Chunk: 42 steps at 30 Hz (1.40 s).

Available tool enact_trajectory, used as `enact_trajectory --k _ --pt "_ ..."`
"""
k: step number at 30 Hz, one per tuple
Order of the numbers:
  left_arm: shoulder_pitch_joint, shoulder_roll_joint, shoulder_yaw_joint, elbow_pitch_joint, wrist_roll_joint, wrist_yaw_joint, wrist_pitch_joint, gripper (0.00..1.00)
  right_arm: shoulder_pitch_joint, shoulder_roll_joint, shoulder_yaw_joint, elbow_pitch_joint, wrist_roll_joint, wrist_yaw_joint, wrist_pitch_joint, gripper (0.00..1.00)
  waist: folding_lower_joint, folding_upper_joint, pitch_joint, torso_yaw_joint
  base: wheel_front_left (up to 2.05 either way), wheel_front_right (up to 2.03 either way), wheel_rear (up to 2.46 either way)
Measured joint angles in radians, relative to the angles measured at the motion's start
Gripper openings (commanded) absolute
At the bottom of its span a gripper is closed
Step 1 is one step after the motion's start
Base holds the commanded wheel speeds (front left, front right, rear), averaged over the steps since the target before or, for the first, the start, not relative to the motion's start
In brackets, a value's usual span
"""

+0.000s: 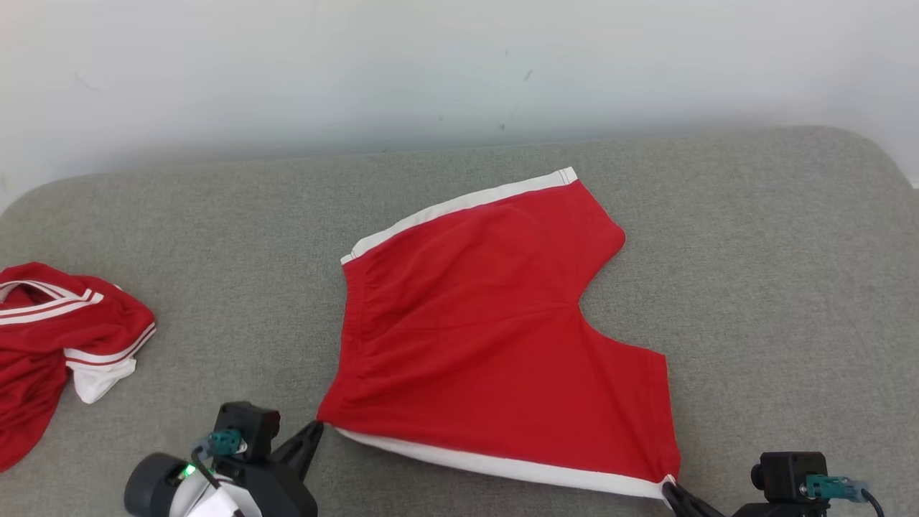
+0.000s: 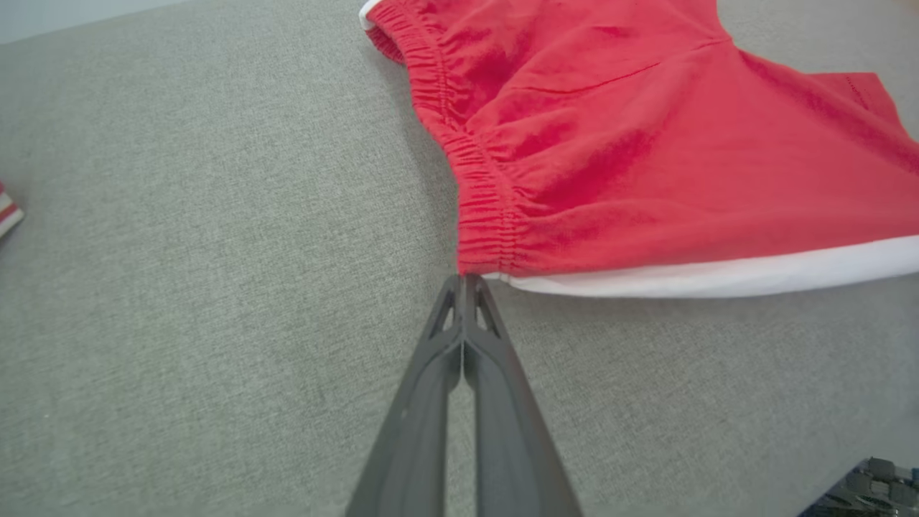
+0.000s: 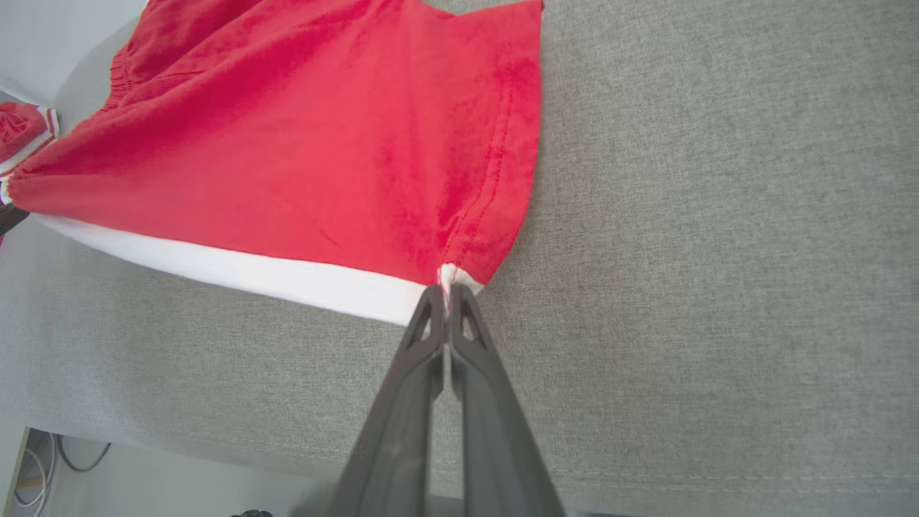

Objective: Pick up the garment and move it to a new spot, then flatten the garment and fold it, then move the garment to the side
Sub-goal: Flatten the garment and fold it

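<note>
As shorts (image 1: pixel 488 337) lie flat, left gripper (image 1: pixel 319 426) and right gripper (image 1: pixel 667 487) pinch corners.

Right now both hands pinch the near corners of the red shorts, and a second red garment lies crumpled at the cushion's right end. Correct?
No: the head view shows the second red garment at the left end of the cushion. The left hand and right hand do pinch near corners of the red shorts.
</note>
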Motion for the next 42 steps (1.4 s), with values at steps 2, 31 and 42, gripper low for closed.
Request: enact_trajectory --k 2,31,42 --pt "0.018 0.004 -0.001 -0.011 0.0 0.002 0.012 0.0 0.005 -0.006 -0.003 -0.008 0.0 -0.002 0.007 0.0 0.0 0.0001 0.001 0.001 0.0 0.0 0.0" --pt "0.123 -0.02 0.124 -0.133 -0.063 0.077 -0.089 1.0 0.0 0.047 -0.064 -0.027 -0.016 -0.011 0.021 1.0 0.0001 0.0001 0.012 0.009 0.0 0.0 0.0" --pt "0.118 -0.108 0.224 -0.127 -0.063 0.098 -0.273 1.0 -0.139 0.11 -0.178 -0.001 -0.052 -0.012 -0.169 1.0 0.0 0.0001 -0.047 0.018 0.0 0.0 0.0"
